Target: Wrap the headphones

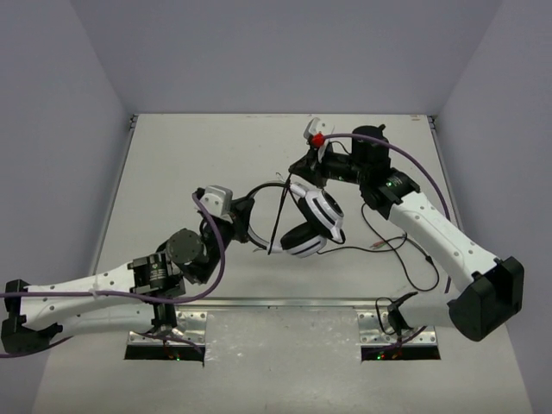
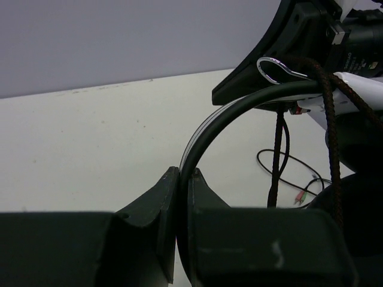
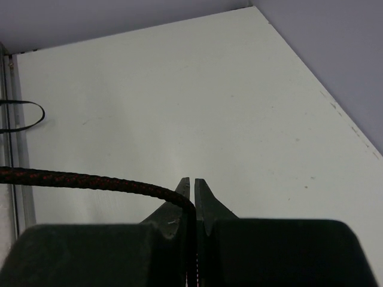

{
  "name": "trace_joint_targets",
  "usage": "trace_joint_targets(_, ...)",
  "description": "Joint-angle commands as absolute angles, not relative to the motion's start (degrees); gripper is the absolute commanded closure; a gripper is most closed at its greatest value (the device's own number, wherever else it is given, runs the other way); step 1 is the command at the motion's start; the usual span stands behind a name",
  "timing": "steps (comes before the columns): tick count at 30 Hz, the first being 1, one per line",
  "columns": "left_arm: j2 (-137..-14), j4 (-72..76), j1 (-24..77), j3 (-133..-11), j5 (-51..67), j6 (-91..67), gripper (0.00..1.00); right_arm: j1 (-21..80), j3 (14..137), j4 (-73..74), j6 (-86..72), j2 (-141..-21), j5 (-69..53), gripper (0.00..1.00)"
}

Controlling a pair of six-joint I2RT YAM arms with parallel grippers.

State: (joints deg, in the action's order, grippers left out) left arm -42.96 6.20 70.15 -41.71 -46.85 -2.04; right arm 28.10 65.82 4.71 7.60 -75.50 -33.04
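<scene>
Top view, headphones: the headphones (image 1: 312,226) are held up near the middle of the table (image 1: 190,164), earcups (image 1: 323,211) hanging between the two arms.
Top view, left gripper: the left gripper (image 1: 253,214) grips the headphones just left of the earcups.
Top view, right gripper: the right gripper (image 1: 300,172) sits just behind the headphones, towards the far edge; its grip is unclear from here.
Top view, cable: one stretch of the cable (image 1: 280,219) runs straight beside the earcups; the rest lies in loose loops towards the right edge.
Left wrist view: the fingers are clenched on the thin black headband (image 2: 239,100). Braided cable crosses it higher up and hangs down. The plugs (image 2: 305,194) lie on the table beyond.
Right wrist view: the fingers are clamped on the braided cable, which leads off left above the table.
Progress: early, by my reading. Both grips are set, but whether a full turn is made I cannot tell, and most of the cable is left to wind.
</scene>
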Motion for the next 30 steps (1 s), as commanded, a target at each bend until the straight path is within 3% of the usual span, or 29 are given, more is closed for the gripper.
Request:
trace_joint_targets(1, -43.1, 15.5, 70.8, -45.7, -49.5, -4.0, 1.0, 29.1, 63.3, -1.4, 3.8, -73.7, -31.8, 0.98)
trace_joint_targets(10, -38.5, 20.3, 70.8, -48.9, -47.6, -2.6, 0.99, 29.1, 51.9, -18.8, -7.6, -75.7, -40.1, 0.93)
trace_joint_targets(15, -40.8, 21.9, 70.8, -53.0, -45.3, -0.4, 1.0, 31.2, 52.3, -29.4, -14.1, -79.8, -42.0, 0.84)
trace_joint_targets(18, -42.5, 23.7, 70.8, -54.8, -45.4, 1.6, 1.0, 33.6, 53.2, -35.7, -18.2, -83.7, -43.1, 0.85)
trace_joint_targets(21, -44.1, 26.6, 70.8, -56.6, -48.4, 2.5, 1.0, 35.6, 52.7, -43.0, -22.4, -87.3, -43.2, 0.85)
trace_joint_targets(28, -51.9, 37.8, 70.5, -65.0, -69.8, 14.4, 1.0, 40.0, 45.5, -54.3, -27.9, -91.3, -41.4, 0.9)
trace_joint_targets(30, -55.4, 37.6, 66.0, -69.0, -71.7, 15.9, 1.0, 42.5, 42.0, -57.5, -27.8, -91.1, -40.6, 0.91)
